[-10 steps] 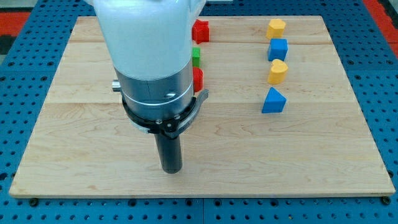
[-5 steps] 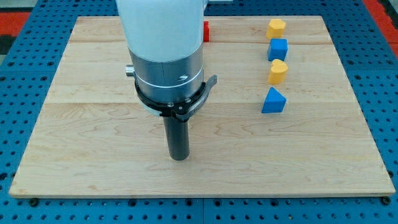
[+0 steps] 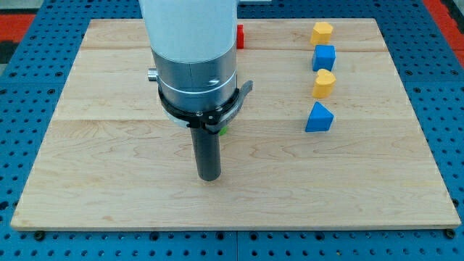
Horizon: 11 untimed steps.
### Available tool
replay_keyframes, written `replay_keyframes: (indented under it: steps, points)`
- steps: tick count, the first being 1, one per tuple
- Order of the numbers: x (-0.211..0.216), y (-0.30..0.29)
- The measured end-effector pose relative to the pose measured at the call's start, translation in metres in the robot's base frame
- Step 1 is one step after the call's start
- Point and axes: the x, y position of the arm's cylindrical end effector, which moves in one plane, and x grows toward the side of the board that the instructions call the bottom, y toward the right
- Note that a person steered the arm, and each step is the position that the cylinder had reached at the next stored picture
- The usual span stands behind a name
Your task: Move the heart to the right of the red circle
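Observation:
My tip (image 3: 209, 178) rests on the wooden board (image 3: 87, 159) below its middle, with the arm's body rising above it. A yellow heart-like block (image 3: 324, 83) lies at the right, well to the right of and above my tip. A sliver of a red block (image 3: 239, 36) shows at the top beside the arm, its shape hidden. A speck of green (image 3: 223, 131) shows at the arm's lower edge. No red circle shows; the arm hides that area.
In the right-hand column with the heart, a yellow block (image 3: 322, 32) is at the top. A blue cube (image 3: 324, 56) lies under it, and a blue triangle (image 3: 319, 117) lies below the heart.
The arm and tip have moved right and slightly up the view. The arm now covers the green block and lower red block and most of the top red block.

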Motion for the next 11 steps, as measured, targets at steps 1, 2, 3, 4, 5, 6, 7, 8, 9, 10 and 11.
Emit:
replay_keyframes:
  steps: [1, 2, 3, 4, 5, 6, 7, 8, 9, 10, 11]
  points:
    - [-0.001, 0.000]
    - [-0.006, 0.000]
    - [-0.010, 0.000]
    - [-0.012, 0.020]
    - [-0.012, 0.045]
    - [0.024, 0.051]
    - [0.035, 0.102]
    - [0.005, 0.221]
    - [-0.026, 0.294]
    - [-0.110, 0.291]
    - [-0.169, 0.264]
